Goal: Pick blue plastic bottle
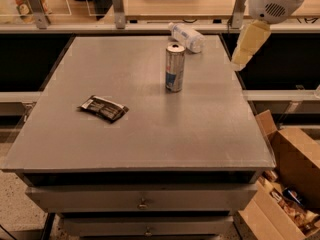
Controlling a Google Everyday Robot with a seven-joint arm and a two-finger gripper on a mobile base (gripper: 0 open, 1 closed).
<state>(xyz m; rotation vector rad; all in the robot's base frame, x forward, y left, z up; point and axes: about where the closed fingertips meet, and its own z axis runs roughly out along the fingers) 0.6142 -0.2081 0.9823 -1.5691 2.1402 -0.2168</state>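
The blue plastic bottle (186, 36) lies on its side at the far edge of the grey table (150, 139), with its white cap pointing left. It is clear with a pale blue-and-white label. A silver-and-blue drink can (175, 67) stands upright just in front of it. My gripper (241, 59) hangs from the white arm (272, 1) at the upper right. It is in the air above the table's far right edge, to the right of the bottle and apart from it.
A dark snack packet (103, 108) lies on the left half of the table. Open cardboard boxes (287, 184) stand on the floor at the right. A wooden counter with metal posts (118, 6) runs behind the table. There are drawers below the table front.
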